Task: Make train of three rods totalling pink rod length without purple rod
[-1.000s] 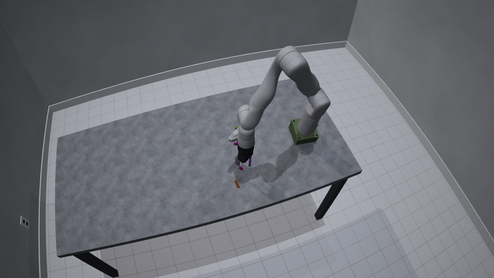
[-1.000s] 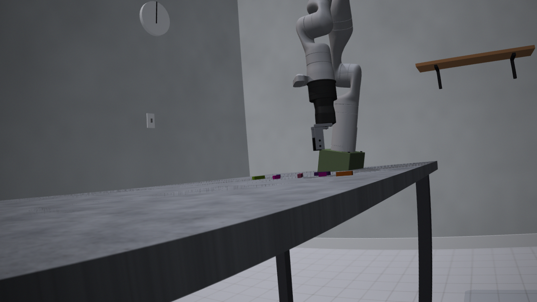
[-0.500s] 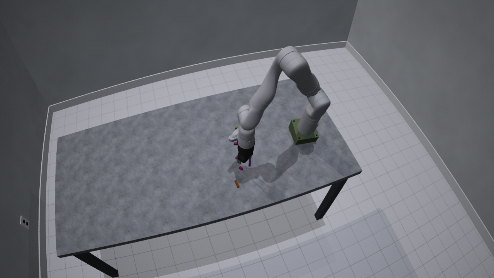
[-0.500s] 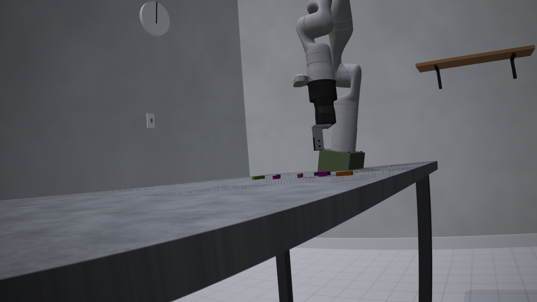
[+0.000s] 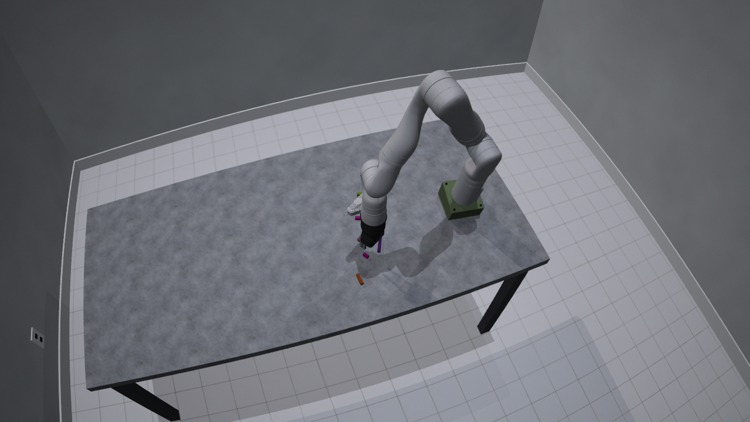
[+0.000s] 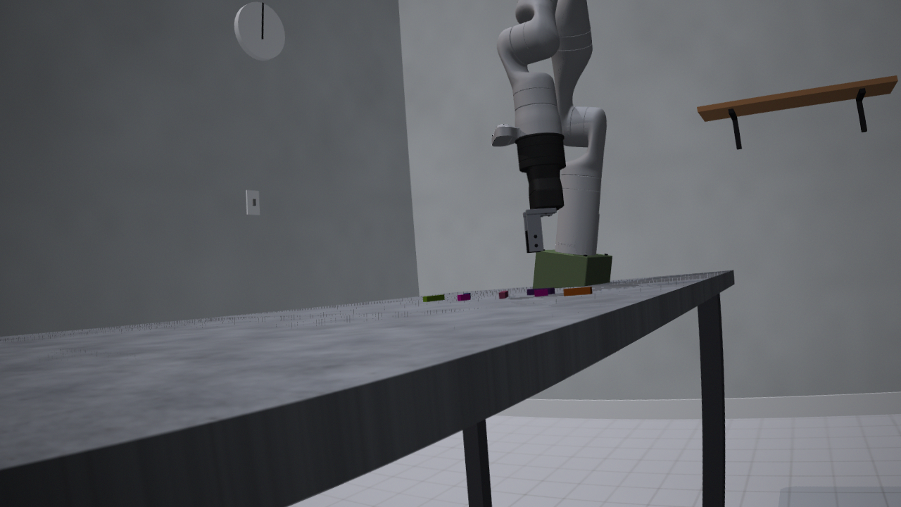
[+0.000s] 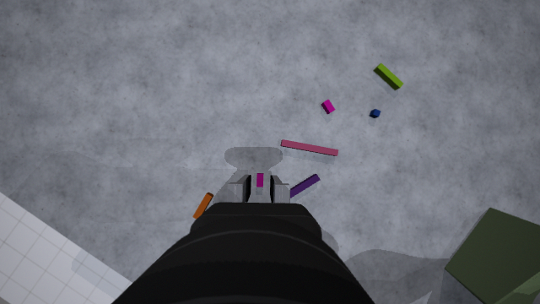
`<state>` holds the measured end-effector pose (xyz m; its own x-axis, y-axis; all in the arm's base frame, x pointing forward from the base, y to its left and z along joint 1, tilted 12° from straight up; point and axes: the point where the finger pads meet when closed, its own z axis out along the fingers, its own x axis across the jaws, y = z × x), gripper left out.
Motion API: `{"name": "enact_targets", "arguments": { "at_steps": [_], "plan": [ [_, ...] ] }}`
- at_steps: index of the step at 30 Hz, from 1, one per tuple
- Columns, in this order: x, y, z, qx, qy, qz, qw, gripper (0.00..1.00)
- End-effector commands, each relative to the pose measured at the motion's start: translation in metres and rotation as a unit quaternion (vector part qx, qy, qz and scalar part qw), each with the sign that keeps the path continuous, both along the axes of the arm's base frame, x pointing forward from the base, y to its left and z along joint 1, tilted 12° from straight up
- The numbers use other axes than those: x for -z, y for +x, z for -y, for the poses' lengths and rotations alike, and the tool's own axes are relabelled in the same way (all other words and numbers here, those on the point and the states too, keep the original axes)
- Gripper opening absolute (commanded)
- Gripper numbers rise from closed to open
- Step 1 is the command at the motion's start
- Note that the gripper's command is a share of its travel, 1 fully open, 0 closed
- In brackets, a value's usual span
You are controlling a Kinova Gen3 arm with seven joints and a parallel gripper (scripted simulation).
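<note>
Black housing (image 5: 372,231) (image 6: 545,170) (image 7: 253,253) of the arm takes up the lower middle of the wrist view, closest to the lens. End effector (image 5: 362,244) (image 6: 533,251) (image 7: 260,184) is raised over the tabletop (image 5: 210,262) (image 6: 252,353) (image 7: 126,84), fingers about half open, nothing held. First magenta rod (image 5: 365,255) (image 6: 540,292) (image 7: 260,180) lies on the tabletop beneath, seen in the gap between the fingers in the wrist view, not touched. Orange rod (image 5: 360,279) (image 6: 577,291) (image 7: 202,205) is off to one side of it, partly next to the housing's outline in the wrist view; purple rod (image 5: 379,245) (image 6: 531,291) (image 7: 305,185) is on the other side, one end hidden by a finger there. Pink rod (image 5: 359,240) (image 6: 503,294) (image 7: 309,148), longest, lies near the purple one, apart; mostly hidden from the top. Second magenta rod (image 5: 357,217) (image 6: 464,296) (image 7: 328,106) sits past the pink rod, with blue rod (image 7: 375,113) near it and lime rod (image 5: 359,193) (image 6: 433,298) (image 7: 388,76) farther out. All rods flat, separate, turned various ways; train not formed. Green base (image 5: 450,210) (image 6: 560,270) (image 7: 489,253) stands well apart from the rods.

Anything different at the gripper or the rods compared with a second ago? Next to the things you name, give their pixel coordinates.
The gripper's (image 5: 363,245) (image 6: 534,251) (image 7: 260,192) fingers have moved partway toward each other, still open. Nothing was grasped or released. The arm (image 5: 401,152) (image 6: 537,103) and visible rods (image 5: 360,279) (image 6: 577,291) (image 7: 203,206) show no visible shift.
</note>
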<state>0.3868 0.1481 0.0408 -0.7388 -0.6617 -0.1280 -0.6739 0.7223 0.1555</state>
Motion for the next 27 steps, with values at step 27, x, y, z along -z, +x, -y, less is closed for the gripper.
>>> {"name": "enact_targets", "arguments": {
  "at_steps": [27],
  "plan": [
    [0.013,0.001,-0.003,0.008,0.001,0.001,1.0,0.54]
  ]
}}
